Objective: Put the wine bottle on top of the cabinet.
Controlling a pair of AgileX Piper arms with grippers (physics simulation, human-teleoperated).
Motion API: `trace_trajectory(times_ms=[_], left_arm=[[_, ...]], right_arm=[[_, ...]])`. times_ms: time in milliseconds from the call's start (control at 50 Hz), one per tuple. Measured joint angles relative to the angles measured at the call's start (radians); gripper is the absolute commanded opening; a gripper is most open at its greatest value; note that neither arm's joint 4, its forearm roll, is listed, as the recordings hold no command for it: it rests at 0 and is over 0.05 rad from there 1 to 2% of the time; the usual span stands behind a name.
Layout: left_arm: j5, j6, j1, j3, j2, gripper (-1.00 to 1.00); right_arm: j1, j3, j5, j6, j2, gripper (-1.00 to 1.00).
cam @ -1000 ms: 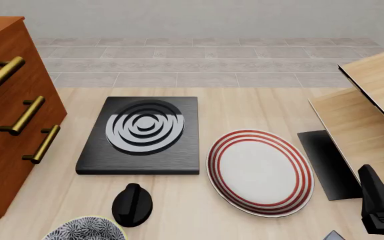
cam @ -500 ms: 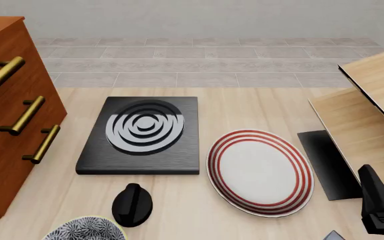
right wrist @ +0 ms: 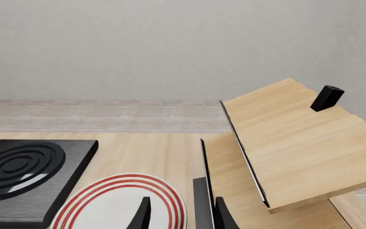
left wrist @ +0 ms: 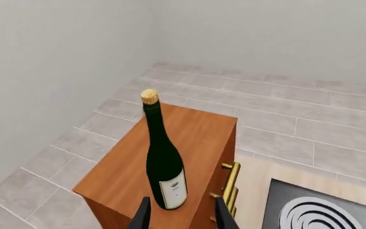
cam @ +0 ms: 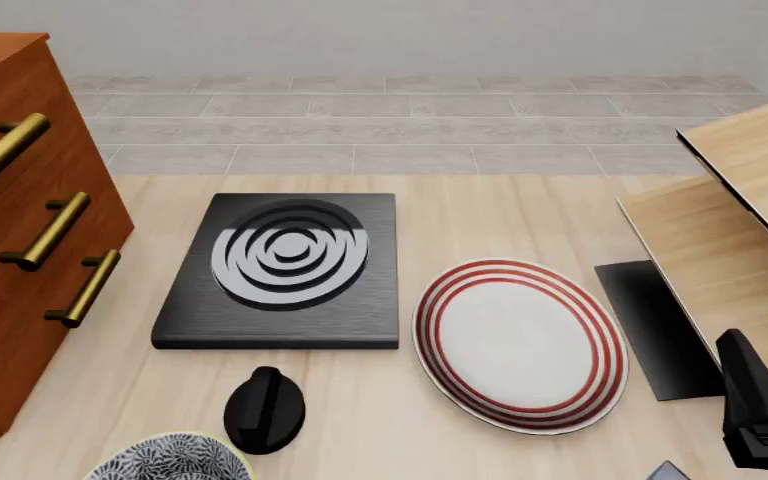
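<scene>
The wine bottle (left wrist: 164, 157), dark green with a tan cork and a pale label, stands upright on the reddish-brown top of the cabinet (left wrist: 196, 133), near the edge closest to me. My left gripper (left wrist: 183, 202) is open, its two fingertips just short of the bottle's base and to either side of it, not touching. In the front view the cabinet (cam: 11, 270) fills the left edge and the bottle is out of frame. My right gripper (right wrist: 183, 200) is open and empty above the striped plate's edge; its arm (cam: 758, 405) shows at the lower right.
On the table lie a black board with concentric rings (cam: 284, 265), a red-striped white plate (cam: 518, 345), a small black knob (cam: 265, 410) and a patterned bowl (cam: 171, 462). Pale wooden angled panels (cam: 744, 220) and a black mat (cam: 651, 325) stand at the right.
</scene>
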Motion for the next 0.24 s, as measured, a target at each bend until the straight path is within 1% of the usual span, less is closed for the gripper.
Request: trace_trajectory(times_ms=[240], left_arm=[[0.063,0.008,-0.049,0.041,-0.119,1.0]], right_arm=[[0.0,0.0,0.0,0.0,0.0,1.0]])
